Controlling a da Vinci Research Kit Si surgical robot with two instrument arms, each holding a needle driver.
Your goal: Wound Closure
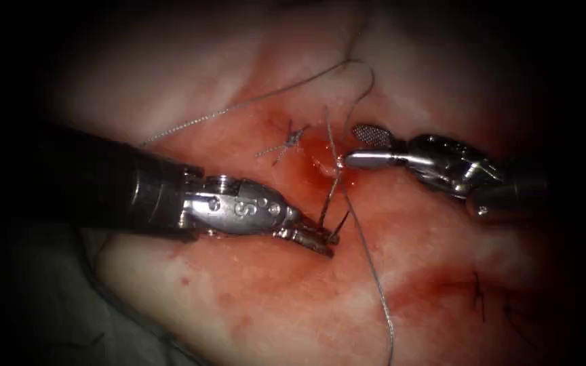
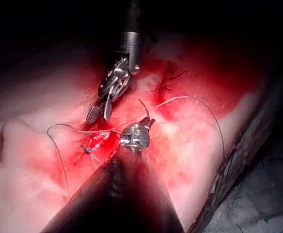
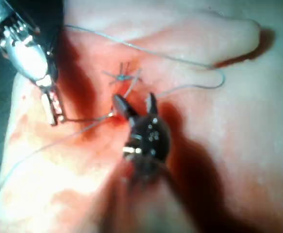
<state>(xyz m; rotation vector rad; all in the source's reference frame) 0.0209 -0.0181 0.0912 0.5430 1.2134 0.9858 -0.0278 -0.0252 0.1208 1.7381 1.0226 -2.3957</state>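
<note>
1. two tools are working over one tissue: the left tool is clamping its jaws on the one needle near its dark tip, clear of the tissue.
2. the right tool is sitting with jaws apart, holding nothing, at the cut.
3. one thread is trailing across; one tied knot is lying left of the cut.

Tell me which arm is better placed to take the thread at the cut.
Right, probably. Its end effector is open beside the cut, where the thread emerges. The left end effector is shut on the needle, left of the cut.
</note>
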